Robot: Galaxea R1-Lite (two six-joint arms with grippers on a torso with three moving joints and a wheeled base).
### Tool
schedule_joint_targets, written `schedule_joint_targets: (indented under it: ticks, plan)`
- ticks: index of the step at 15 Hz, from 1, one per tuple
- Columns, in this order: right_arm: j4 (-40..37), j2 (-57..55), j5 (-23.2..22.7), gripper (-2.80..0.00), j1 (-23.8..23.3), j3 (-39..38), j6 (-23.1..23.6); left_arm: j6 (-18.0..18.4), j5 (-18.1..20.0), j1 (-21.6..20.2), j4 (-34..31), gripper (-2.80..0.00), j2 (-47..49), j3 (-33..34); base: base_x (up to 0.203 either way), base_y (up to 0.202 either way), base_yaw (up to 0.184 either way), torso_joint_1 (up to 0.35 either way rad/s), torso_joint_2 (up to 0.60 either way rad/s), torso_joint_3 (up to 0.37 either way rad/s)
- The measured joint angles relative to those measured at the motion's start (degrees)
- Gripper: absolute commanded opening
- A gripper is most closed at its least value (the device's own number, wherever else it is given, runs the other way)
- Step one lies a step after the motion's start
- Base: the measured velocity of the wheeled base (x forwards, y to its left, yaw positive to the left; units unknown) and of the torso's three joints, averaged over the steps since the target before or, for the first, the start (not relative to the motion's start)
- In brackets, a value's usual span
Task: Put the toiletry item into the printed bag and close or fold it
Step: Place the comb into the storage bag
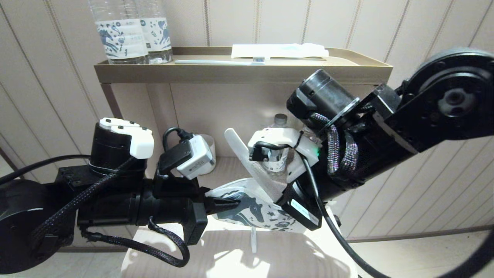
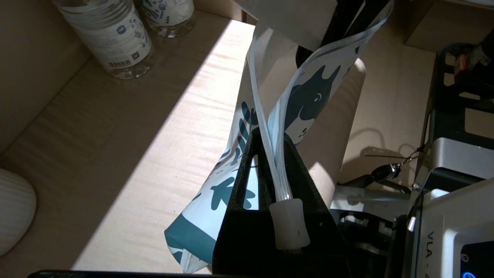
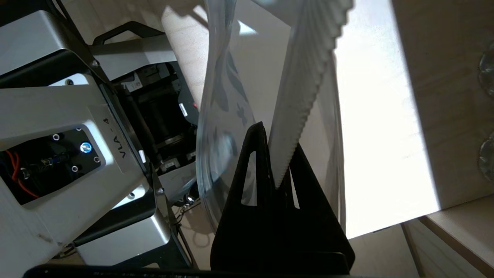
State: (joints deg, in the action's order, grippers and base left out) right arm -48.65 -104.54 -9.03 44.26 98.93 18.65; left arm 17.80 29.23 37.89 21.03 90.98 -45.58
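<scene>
In the lower middle of the head view, the left gripper (image 1: 227,204) reaches in from the left and pinches the zip-strip edge of the printed bag (image 1: 251,210), a flat white plastic pouch with a dark blue horse and squiggles, holding it up above the pale wooden lower shelf (image 1: 239,262). The left wrist view shows the black fingers (image 2: 247,170) pressed together on the clear zip strip, the pouch hanging off to one side.

The right gripper (image 1: 283,193) comes down from the upper right and is clamped on the toiletry item (image 1: 247,162), a narrow flat white stick with a rounded tip that slants up toward the frame's centre. Its lower end seems to sit at the bag's mouth, though the gripper hides the exact spot.

At the top of the frame, a tan tray shelf (image 1: 243,73) carries two clear water bottles (image 1: 131,33), a pale toothbrush (image 1: 220,61) and a white packet (image 1: 279,50).
</scene>
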Motion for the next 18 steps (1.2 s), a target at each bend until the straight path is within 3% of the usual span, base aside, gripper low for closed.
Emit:
schedule_joint_targets:
  ticks: [4,16,17,18]
  plan:
    - [0.0,-0.8,-2.9,-2.8,-0.2,-1.0,0.2,-0.1,0.1,0.0,0.0,-2.8,-0.3,0.0,0.0,0.0,0.0,0.0,0.0,0.0]
    - [0.1,1.7,-2.3,-2.8,-3.1,-6.9,2.7,-0.2,-0.2,0.0,0.0,-2.8,-0.6,-0.2,0.0,0.0,0.0,0.0,0.0,0.0]
    - [0.1,1.7,-2.3,0.0,-3.1,-7.0,2.7,-0.2,-0.1,0.0,0.0,-2.8,-0.6,-0.2,0.0,0.0,0.0,0.0,0.0,0.0]
    - [0.1,1.7,-2.3,0.0,-3.1,-7.0,2.7,-0.2,-0.1,-0.1,0.0,-2.8,-0.7,-0.2,0.0,0.0,0.0,0.0,0.0,0.0]
